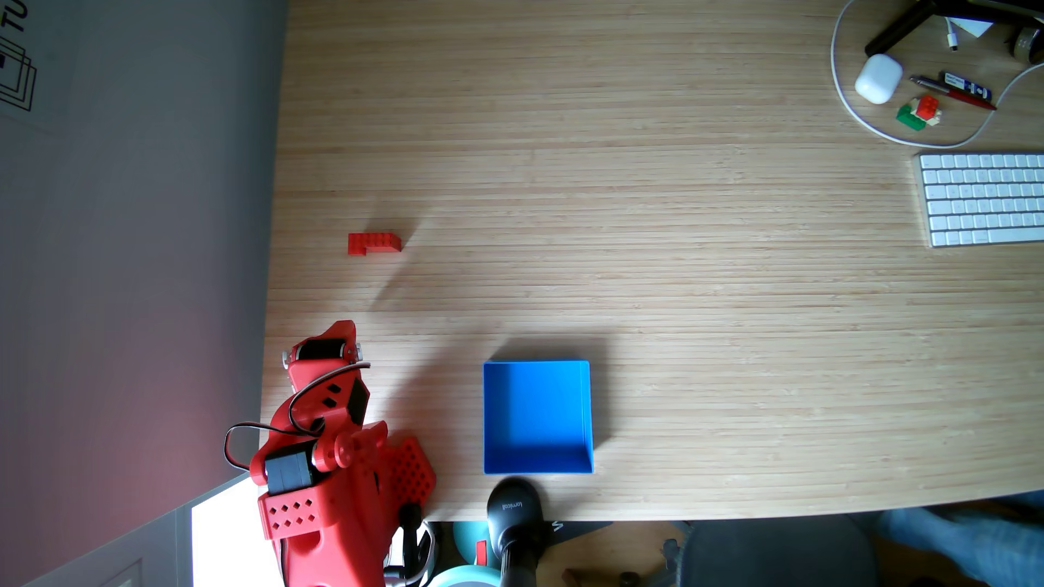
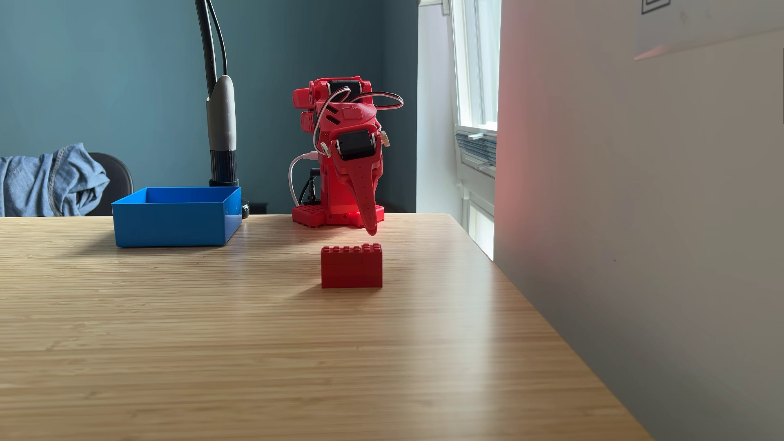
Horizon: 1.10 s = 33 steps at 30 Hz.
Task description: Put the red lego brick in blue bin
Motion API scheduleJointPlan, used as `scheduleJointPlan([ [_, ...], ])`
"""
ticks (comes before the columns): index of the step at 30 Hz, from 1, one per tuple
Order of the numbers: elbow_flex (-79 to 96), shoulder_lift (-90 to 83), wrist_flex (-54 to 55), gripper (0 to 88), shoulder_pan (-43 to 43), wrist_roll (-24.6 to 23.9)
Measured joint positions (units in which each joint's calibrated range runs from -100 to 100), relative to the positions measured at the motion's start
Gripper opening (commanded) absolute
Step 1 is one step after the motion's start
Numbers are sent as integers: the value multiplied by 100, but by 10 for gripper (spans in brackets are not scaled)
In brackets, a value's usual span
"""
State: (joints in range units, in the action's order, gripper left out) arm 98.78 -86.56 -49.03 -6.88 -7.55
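Note:
The red lego brick [image 1: 373, 241] [image 2: 351, 267] stands alone on the wooden table, studs up, with its stepped notch showing in the fixed view from above. The blue bin [image 1: 586, 417] [image 2: 176, 224] sits open and empty near the table's edge, to the side of the red arm's base. My gripper [image 2: 371, 227] [image 1: 346, 330] hangs point-down from the folded arm, its jaws pressed together into one taper. It holds nothing and is a short way from the brick, between the brick and the base, just above the table.
A white keyboard [image 1: 983, 197], a white earbud case [image 1: 877, 79], pens [image 1: 955, 90], a cable and a small red-green-white lego stack [image 1: 919, 112] lie at the far corner. A black camera stand [image 1: 514, 508] [image 2: 220, 118] rises beside the bin. A wall [image 2: 636, 212] borders the table.

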Motion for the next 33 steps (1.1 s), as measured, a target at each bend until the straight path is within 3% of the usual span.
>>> scheduleJointPlan([
  [8,0,0,0,1,0,5],
  [20,-1546,538,32,19,121,24],
  [25,-2629,1772,32,86,348,-24],
  [26,-2847,2058,32,154,405,-24],
  [33,-4210,4133,32,303,834,68],
])
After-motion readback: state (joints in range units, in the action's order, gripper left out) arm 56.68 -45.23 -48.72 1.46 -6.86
